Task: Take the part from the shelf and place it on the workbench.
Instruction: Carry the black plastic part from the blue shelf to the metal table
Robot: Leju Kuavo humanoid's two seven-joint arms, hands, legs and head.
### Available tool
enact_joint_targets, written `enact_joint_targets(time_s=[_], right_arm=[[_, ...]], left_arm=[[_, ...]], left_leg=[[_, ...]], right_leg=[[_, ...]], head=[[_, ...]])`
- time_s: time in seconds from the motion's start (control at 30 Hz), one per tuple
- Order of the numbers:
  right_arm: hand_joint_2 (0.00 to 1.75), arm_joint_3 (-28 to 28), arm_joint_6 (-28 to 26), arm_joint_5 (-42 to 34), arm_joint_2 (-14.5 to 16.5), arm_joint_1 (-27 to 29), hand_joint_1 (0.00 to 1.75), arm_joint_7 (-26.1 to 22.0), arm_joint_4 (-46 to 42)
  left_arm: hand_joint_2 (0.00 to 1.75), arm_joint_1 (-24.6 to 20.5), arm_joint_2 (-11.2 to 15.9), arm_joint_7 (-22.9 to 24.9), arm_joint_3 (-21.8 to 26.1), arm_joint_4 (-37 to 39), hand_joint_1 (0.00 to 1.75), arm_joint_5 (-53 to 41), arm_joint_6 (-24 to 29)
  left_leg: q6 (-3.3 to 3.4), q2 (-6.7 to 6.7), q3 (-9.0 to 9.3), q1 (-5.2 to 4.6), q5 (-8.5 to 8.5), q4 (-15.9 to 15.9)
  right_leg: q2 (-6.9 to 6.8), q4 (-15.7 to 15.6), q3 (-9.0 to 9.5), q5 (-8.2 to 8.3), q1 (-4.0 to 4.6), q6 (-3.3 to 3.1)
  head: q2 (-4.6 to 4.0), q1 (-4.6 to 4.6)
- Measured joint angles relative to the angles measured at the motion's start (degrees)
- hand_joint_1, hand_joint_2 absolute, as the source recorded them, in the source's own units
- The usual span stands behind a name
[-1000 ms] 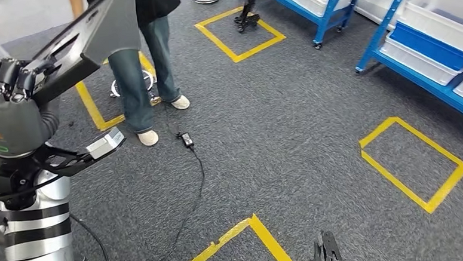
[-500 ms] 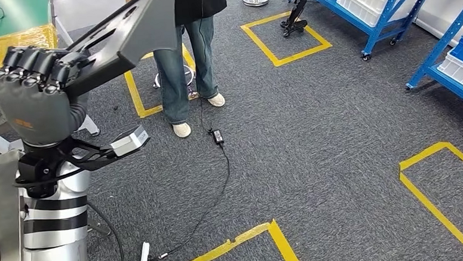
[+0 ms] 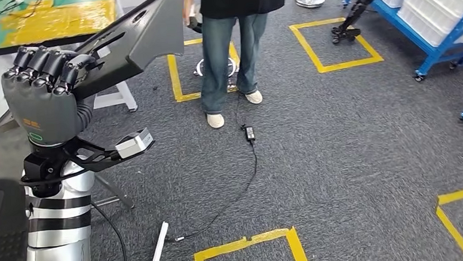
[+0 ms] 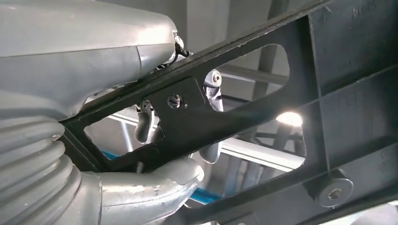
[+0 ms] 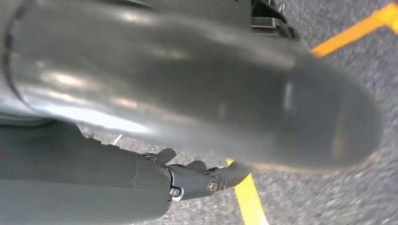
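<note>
the left hand (image 3: 42, 98) is raised at the near left, its fingers (image 3: 46, 62) wrapped round the part (image 3: 135, 43), likely carried high toward the green table (image 3: 50, 20) at the far left. it's a flat dark panel with cut-outs. the right hand (image 5: 197, 180) hangs low, fingers loosely curled, holding nothing.

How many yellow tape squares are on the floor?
4, some cut off or partly hidden: one behind the person's legs, one near the blue shelf, one at the bottom edge, one at the right edge.
</note>
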Motion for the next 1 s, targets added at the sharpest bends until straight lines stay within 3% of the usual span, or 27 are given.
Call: enact_joint_targets(time_s=[0.07, 0.13, 0.17, 0.2, 0.27, 0.33, 0.37, 0.43, 0.47, 0.5, 0.57, 0.63, 0.67, 0.7, 0.73, 0.8, 0.87, 0.93, 0.97, 1.0], right_arm=[[0.0, 0.0, 0.1, 0.0, 0.0, 0.1, 0.0, 0.0, 0.1], [0.0, 0.0, 0.1, 0.0, 0.0, 0.2, 0.0, -0.1, 0.2], [0.0, 0.0, 0.2, 0.0, 0.0, 0.3, 0.0, -0.1, 0.2], [0.0, 0.0, 0.2, 0.0, 0.0, 0.3, 0.0, -0.1, 0.2], [0.0, 0.0, 0.2, 0.0, -0.1, 0.3, 0.0, -0.1, 0.2], [0.0, 0.0, 0.3, 0.0, -0.1, 0.3, 0.0, -0.2, 0.3], [0.0, 0.0, 0.3, 0.1, -0.1, 0.2, 0.0, -0.2, 0.3], [0.0, 0.0, 0.5, 0.2, -0.1, 0.0, 0.0, -0.2, 0.3], [0.0, 0.0, 0.6, 0.3, -0.1, 0.0, 0.0, -0.2, 0.3], [0.0, 0.0, 0.6, 0.4, -0.1, 0.0, 0.0, -0.3, 0.4], [0.0, 0.0, 0.7, 0.6, -0.3, 0.2, 0.0, -0.3, 0.4], [0.0, 0.0, 0.7, 0.8, -0.3, 0.4, 0.0, -0.3, 0.4], [0.0, 0.0, 0.8, 0.9, -0.3, 0.5, 0.0, -0.3, 0.4], [0.0, 0.0, 0.9, 1.1, -0.3, 0.5, 0.0, -0.3, 0.4], [0.0, 0.0, 1.0, 1.4, -0.3, 0.4, 0.0, -0.3, 0.4], [0.0, 0.1, 1.0, 2.1, -0.4, 0.3, 0.0, -0.3, 0.4], [0.0, 0.3, 1.0, 2.7, -0.5, 0.3, 0.0, -0.3, 0.4], [0.0, 0.6, 1.0, 3.3, -0.6, 0.1, 0.0, -0.3, 0.4], [0.0, 0.8, 0.9, 3.6, -0.7, -0.1, 0.0, -0.3, 0.4], [0.0, 1.0, 0.7, 3.9, -0.7, -0.2, 0.0, -0.3, 0.4]], left_arm=[[1.75, -0.1, -0.4, -0.2, 0.0, 0.0, 1.75, 0.0, 0.0], [1.75, 0.0, -0.7, -0.6, 0.0, 0.2, 1.75, 0.0, 0.0], [1.75, 0.1, -0.8, -0.8, 0.1, 0.3, 1.75, 0.0, 0.0], [1.75, 0.1, -0.8, -1.0, 0.1, 0.4, 1.75, 0.1, 0.0], [1.75, 0.1, -1.0, -1.4, 0.3, 0.4, 1.75, 0.2, 0.0], [1.75, 0.0, -1.2, -1.7, 0.4, 0.4, 1.75, 0.3, 0.0], [1.75, 0.0, -1.3, -1.9, 0.5, 0.4, 1.75, 0.4, 0.0], [1.75, 0.1, -1.3, -2.0, 0.7, 0.4, 1.75, 0.5, 0.0], [1.75, 0.2, -1.3, -2.1, 0.8, 0.4, 1.75, 0.6, 0.0], [1.75, 0.1, -1.3, -2.1, 1.0, 0.4, 1.75, 0.7, 0.0], [1.75, 0.0, -1.3, -2.3, 1.1, 0.5, 1.75, 0.7, 0.0], [1.75, 0.1, -1.3, -2.4, 1.2, 0.6, 1.75, 0.8, 0.0], [1.75, 0.2, -1.3, -2.5, 1.2, 0.7, 1.75, 0.8, 0.0], [1.75, 0.2, -1.3, -2.5, 1.3, 0.9, 1.75, 0.8, 0.0], [1.75, 0.2, -1.3, -2.5, 1.4, 0.9, 1.75, 0.8, 0.0], [1.75, 0.1, -1.3, -2.6, 1.4, 1.0, 1.75, 0.8, 0.0], [1.75, 0.0, -1.4, -2.6, 1.4, 1.0, 1.75, 0.8, 0.0], [1.75, 0.0, -1.5, -2.7, 1.6, 1.0, 1.75, 0.8, 0.0], [1.75, -0.1, -1.6, -2.7, 1.7, 1.0, 1.75, 0.8, 0.0], [1.75, -0.2, -1.6, -2.7, 1.8, 1.0, 1.75, 0.7, 0.0]], left_leg=[[0.49, -1.42, -0.13, 0.16, 0.28, -0.1], [0.67, -3.18, -0.33, 0.14, 0.43, -0.1], [0.67, -4.12, -0.37, 0.14, 0.49, -0.1], [0.6, -5.04, -0.38, 0.17, 0.56, -0.1], [0.3, -6.72, -0.43, 0.28, 0.74, -0.1], [-0.24, -8.09, -0.75, 0.2, 0.97, 0.0], [-0.59, -8.63, -0.94, 0.18, 1.15, 0.0], [-1.3, -9.51, -1.27, 0.34, 1.53, -0.2], [-1.54, -8.77, -1.51, 0.31, 1.36, 0.0], [-1.74, -7.21, -2.1, 0.23, 0.56, 1.1], [-1.98, -3.03, -4.65, 0.05, -2.88, 6.9], [-2.18, -1.34, -7.73, 0.16, -6.06, 13.9], [-2.22, -1.15, -8.31, 0.19, -6.36, 15.5], [-2.22, -0.95, -7.81, 0.19, -5.7, 14.9], [-2.17, -0.48, -6.17, 0.19, -4.24, 12.3], [-1.96, 1.93, -1.8, -0.11, -1.58, 4.8], [-1.41, 3.27, 0.23, -0.58, -0.91, 0.9], [-0.65, 1.92, 0.09, -0.83, -0.86, 0.6], [-0.3, 1.16, 0.09, -0.73, -0.71, 0.4], [0.06, 0.42, 0.1, -0.55, -0.52, 0.3]], right_leg=[[3.85, 6.7, -3.14, -3.05, -0.3, -0.21], [5.18, 13.4, -6.46, -5.24, -0.44, -0.15], [5.35, 14.1, -7.0, -5.18, -0.53, 0.15], [5.52, 12.5, -6.39, -4.19, -0.68, 0.6], [7.27, 4.8, -2.92, -0.98, -1.27, 1.57], [9.22, -1.0, -0.03, 1.13, -1.56, 1.68], [9.64, -2.0, 0.48, 1.48, -1.51, 1.42], [8.36, -2.1, 0.61, 1.88, -1.28, 0.67], [7.72, -2.3, 0.65, 2.07, -1.33, 0.31], [6.97, -2.5, 0.68, 2.22, -1.39, -0.16], [5.46, -2.6, 0.72, 2.28, -1.25, -0.88], [3.79, -2.6, 0.71, 2.19, -0.92, -1.18], [2.94, -2.6, 0.7, 2.15, -0.83, -1.23], [2.09, -2.6, 0.73, 2.11, -0.8, -1.27], [1.28, -2.6, 0.8, 2.05, -0.79, -1.28], [-0.14, -2.5, 1.05, 1.8, -0.5, -1.08], [-1.37, -2.4, 1.24, 1.54, -0.01, -0.67], [-2.7, -2.5, 1.45, 1.37, 0.14, -0.26], [-2.48, -2.3, 1.39, 1.13, 0.04, 0.0], [-1.28, -1.5, 1.06, 0.58, -0.08, 0.21]], head=[[0.0, 0.27], [0.0, 0.45], [0.0, 0.45], [0.0, 0.44], [0.0, 0.46], [0.0, 0.44], [0.0, 0.42], [0.0, 0.38], [0.0, 0.34], [0.0, 0.14], [0.0, -0.27], [0.0, -0.43], [0.0, -0.44], [0.0, -0.45], [0.0, -0.47], [0.0, -0.51], [0.0, -0.44], [0.0, -0.37], [0.0, -0.38], [0.0, -0.37]])
